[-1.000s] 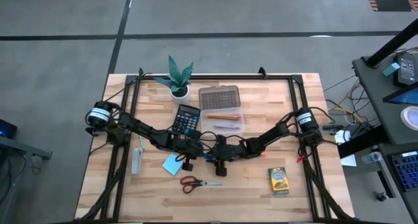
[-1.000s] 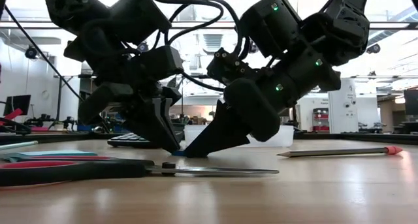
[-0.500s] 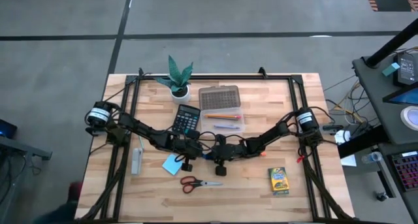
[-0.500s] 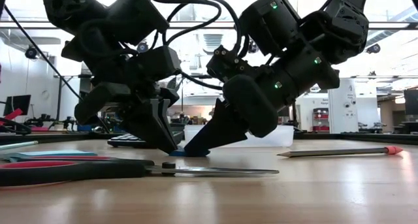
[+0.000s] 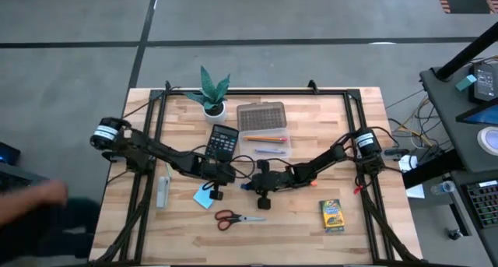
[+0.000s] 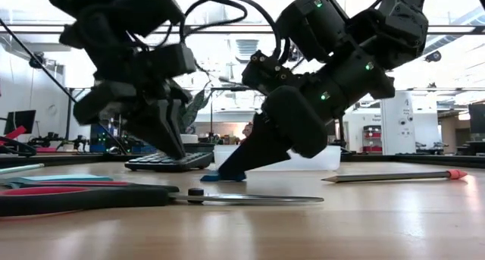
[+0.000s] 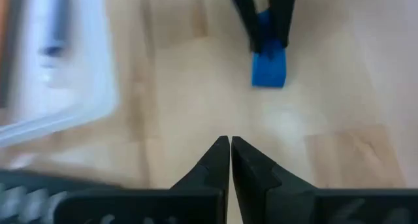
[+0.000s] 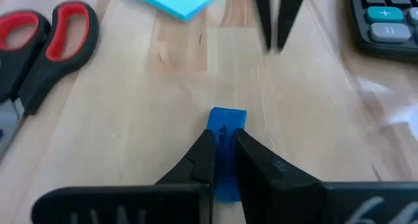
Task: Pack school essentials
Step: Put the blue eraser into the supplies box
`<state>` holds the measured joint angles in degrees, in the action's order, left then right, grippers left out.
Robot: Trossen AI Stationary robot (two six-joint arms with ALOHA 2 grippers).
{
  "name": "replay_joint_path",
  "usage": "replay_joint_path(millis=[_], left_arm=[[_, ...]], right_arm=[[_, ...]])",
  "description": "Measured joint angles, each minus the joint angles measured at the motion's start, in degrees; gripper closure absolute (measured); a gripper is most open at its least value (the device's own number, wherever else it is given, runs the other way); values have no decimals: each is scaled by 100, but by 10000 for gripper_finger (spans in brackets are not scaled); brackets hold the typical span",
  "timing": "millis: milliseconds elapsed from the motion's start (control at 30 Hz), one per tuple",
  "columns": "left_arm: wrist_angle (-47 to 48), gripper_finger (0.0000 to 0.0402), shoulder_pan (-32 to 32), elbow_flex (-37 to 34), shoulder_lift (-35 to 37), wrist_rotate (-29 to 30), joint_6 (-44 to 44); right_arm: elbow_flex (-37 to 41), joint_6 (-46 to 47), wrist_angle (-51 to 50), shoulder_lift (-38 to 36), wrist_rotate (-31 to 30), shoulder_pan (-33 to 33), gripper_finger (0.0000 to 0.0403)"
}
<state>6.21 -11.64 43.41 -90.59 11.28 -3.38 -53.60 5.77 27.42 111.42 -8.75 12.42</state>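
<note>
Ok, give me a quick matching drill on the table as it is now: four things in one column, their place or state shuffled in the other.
1. blue eraser
2. scissors
3. crayon box
4. left claw

A. shut, holding nothing
B. off alone on the robot's right
C. between the right claw's fingers
D. lying flat near the note pad

Pairs: 1-C, 2-D, 3-B, 4-A

wooden table (image 5: 311, 228) carries scissors (image 5: 236, 218), note pad (image 5: 204, 196), crayon box (image 5: 332, 215), calculator (image 5: 223, 142), eraser (image 8: 225, 127).
</note>
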Motion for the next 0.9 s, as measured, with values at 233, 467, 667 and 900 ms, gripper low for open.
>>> replay_joint_path(millis=[233, 467, 667, 900], left_arm=[[47, 402, 2, -204, 644, 415, -42], [17, 402, 2, -275, 1063, 594, -23], [-140, 402, 2, -284, 1127, 624, -41], [-765, 402, 2, -458, 1055, 552, 9]], right_arm=[[25, -292, -745, -501, -357, -51, 378], [23, -760, -1081, -945, -812, -224, 378], [19, -1188, -1214, -1328, -1034, -512, 376], [135, -1172, -1216, -1332, -146, -610, 376]])
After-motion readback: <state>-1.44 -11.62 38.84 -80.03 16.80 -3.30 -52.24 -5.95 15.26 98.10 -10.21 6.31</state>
